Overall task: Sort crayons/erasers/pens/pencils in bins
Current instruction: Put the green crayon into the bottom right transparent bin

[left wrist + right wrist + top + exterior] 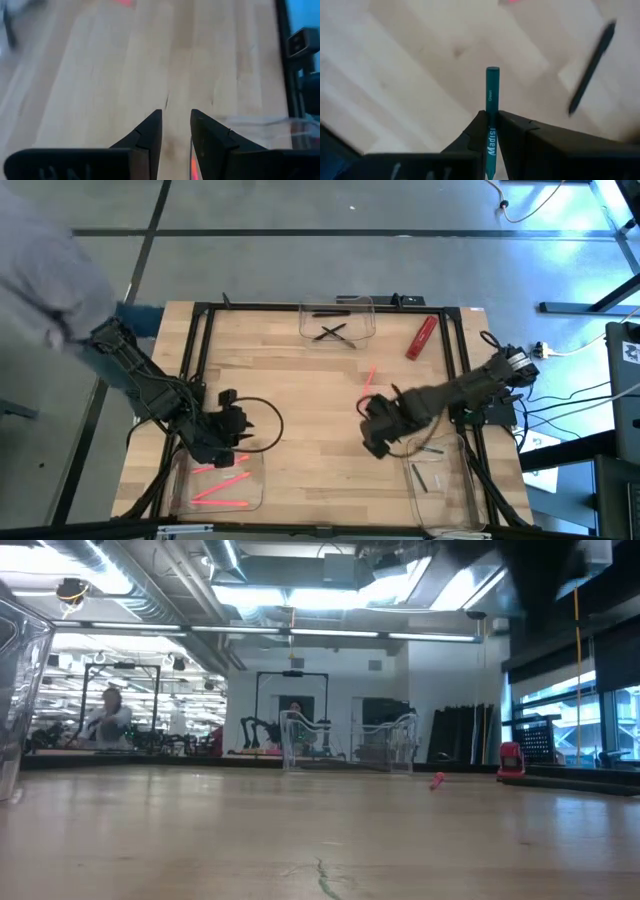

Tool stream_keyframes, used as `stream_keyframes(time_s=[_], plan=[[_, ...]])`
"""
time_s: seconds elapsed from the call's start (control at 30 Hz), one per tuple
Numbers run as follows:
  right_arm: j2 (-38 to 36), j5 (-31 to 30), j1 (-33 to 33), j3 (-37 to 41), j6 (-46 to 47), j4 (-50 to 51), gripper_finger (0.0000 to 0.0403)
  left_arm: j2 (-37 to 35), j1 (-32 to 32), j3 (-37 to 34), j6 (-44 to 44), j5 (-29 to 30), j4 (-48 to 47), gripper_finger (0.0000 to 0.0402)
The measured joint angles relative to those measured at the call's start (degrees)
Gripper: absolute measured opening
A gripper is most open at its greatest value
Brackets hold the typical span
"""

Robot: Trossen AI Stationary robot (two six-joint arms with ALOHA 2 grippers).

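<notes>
My right gripper (374, 438) hangs over the table's near right part, left of the right bin (447, 480), and is shut on a teal-green crayon (492, 95). My left gripper (232, 430) stands open with nothing between its fingers (176, 131), above the far rim of the left bin (190, 498), where pink-red sticks (222, 485) lie. The far bin (366, 330) holds black sticks (333, 332). One pink stick (368, 378) lies on the bare wood, also seen in the low view (438, 780). Dark sticks (422, 478) lie in the right bin. My right gripper pinches the crayon's labelled shaft (492, 131) between its two fingers. The fingers point down, and the crayon runs along them. Its flat end (492, 71) sticks out past the fingertips toward the table. The crayon is lifted clear of the wood.
A chunky red block (421, 337) lies at the far right, also seen in the low view (510, 758). A dark stick (592, 67) lies below my right gripper. A black frame (205, 330) borders the table. A person in grey (45, 275) stands at the far left.
</notes>
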State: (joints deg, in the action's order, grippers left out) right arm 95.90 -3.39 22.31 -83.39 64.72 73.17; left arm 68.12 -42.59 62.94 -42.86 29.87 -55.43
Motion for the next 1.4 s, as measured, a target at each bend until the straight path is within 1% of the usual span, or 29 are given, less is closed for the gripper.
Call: stream_keyframes(time_s=[0.17, 0.3, 0.4, 0.53, 0.7, 0.87, 1.0, 1.1, 1.27, 1.4], plan=[[0.0, 0.8, 8.5, -3.5, 13.1, 5.8, 0.0037, 0.0, 0.7, 0.0, 11.4, 2.3, 7.9, 0.0095], [-0.1, 4.7, 15.0, -4.5, 23.6, 6.7, 0.0037, 0.0, 2.4, 0.0, 17.1, 2.6, 11.7, 0.0095], [-0.1, 6.8, 19.6, -4.6, 31.8, 6.6, 0.0037, 0.0, 3.7, 0.0, 19.0, 2.5, 12.3, 0.0095], [-0.1, 7.6, 24.9, -4.5, 41.3, 6.5, 0.0037, 0.0, 5.1, 0.0, 19.5, 2.5, 12.4, 0.0095], [-0.1, 7.8, 29.2, -0.8, 51.4, 5.5, 0.0037, 0.0, 5.7, 0.0, 19.6, 2.5, 12.4, 0.0095], [-0.1, 9.4, 30.3, 5.5, 55.0, 0.3, 0.0037, 0.0, 5.7, 0.0, 19.6, 2.4, 12.4, 0.0095], [-0.1, 9.8, 30.3, 10.7, 55.0, -4.9, 0.0037, 0.0, 5.7, 0.0, 19.6, 2.4, 12.4, 0.0095], [-0.1, 11.3, 30.0, 14.1, 54.8, -8.4, 0.0037, 0.0, 5.7, 0.0, 19.6, 2.1, 12.5, 0.0095], [-0.1, 12.1, 29.9, 17.9, 55.0, -11.0, 0.0037, 0.0, 5.7, 0.0, 19.6, 2.0, 12.6, 0.0095], [0.0, 12.1, 29.8, 19.0, 55.0, -11.5, 0.0037, 0.0, 5.7, 0.0, 19.5, 2.0, 12.6, 0.0095]])
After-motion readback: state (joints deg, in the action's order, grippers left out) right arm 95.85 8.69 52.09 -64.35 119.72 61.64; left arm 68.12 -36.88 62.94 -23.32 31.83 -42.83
